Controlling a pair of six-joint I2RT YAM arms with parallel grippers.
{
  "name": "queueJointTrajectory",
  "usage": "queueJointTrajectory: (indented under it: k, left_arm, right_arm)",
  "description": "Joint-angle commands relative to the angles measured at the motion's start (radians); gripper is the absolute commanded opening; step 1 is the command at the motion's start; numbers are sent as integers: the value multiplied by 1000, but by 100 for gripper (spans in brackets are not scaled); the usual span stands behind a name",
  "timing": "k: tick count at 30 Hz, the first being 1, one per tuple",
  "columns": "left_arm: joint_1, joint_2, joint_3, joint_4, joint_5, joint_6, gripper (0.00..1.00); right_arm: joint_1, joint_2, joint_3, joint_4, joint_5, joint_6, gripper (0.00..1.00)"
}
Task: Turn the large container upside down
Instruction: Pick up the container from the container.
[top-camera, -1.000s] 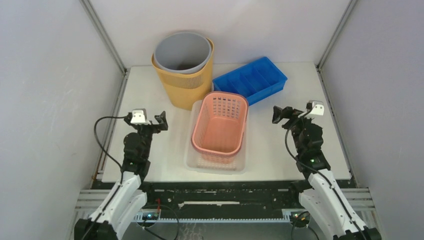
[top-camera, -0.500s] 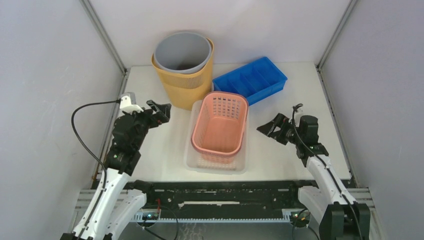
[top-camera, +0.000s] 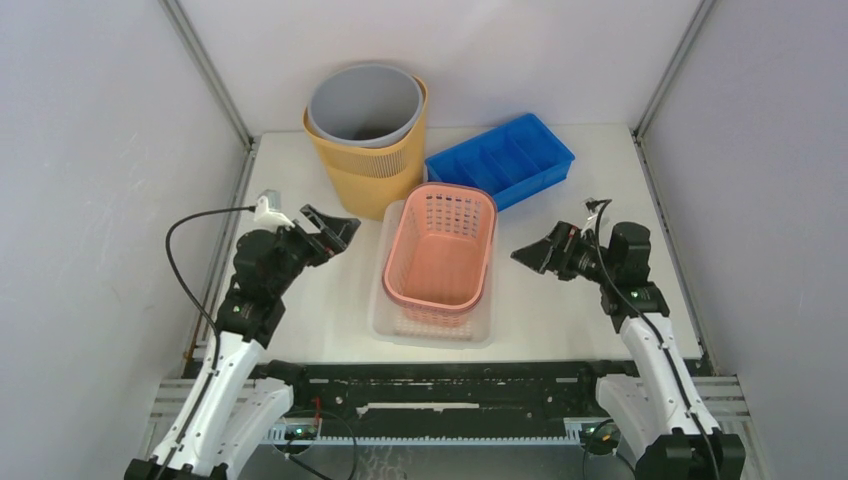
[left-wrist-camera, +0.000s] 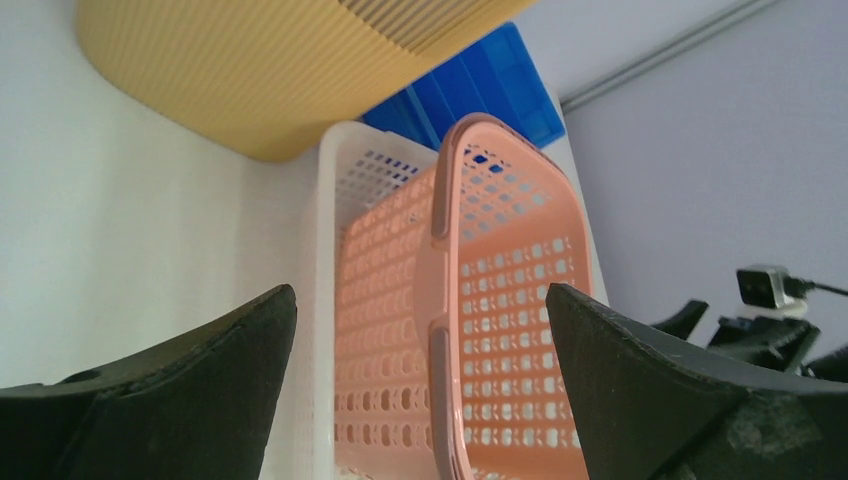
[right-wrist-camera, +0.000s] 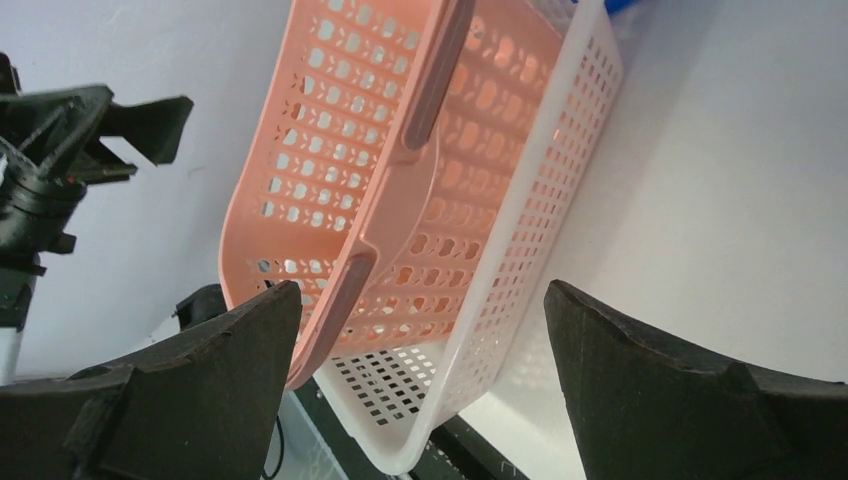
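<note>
White plastic mesh is what the two arms seem to be lining up on: the white basket (top-camera: 432, 332) sits upright mid-table, mouth up, with the pink basket (top-camera: 440, 245) nested inside it, and I take this outer one to be the large container. The left gripper (top-camera: 338, 231) and right gripper (top-camera: 531, 254) flank it, one on each side, both with jaws spread wide, holding nothing and clear of the rim. The main risk is the nesting. A pinch on the long wall could catch both baskets at once, or only the pink rim, which stands proud of the white one, and lift the wrong basket. If the white one does go over, the pink one is likely to drop out or get trapped beneath. The thin perforated wall may flex and slip from a shallow bite. Uneven lifting by the two arms could twist the basket. Room is tight at the far end too: the yellow bin (top-camera: 372, 175), with its grey bin (top-camera: 362, 105) liner, and the blue tray (top-camera: 500, 160) stand just beside it, so a flip away from the arms could knock them.
</note>
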Motion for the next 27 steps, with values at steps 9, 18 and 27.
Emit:
queueJointTrajectory:
  k: [9, 18, 27]
  left_arm:
    - [16, 12, 3, 83, 241, -55, 100]
    - [18, -1, -62, 128, 277, -43, 100]
    - [12, -115, -111, -41, 138, -28, 100]
  right_arm:
    - [-16, 105, 17, 31, -123, 7, 100]
    - [114, 40, -7, 0, 95, 5, 100]
    - [280, -170, -28, -98, 319, 33, 100]
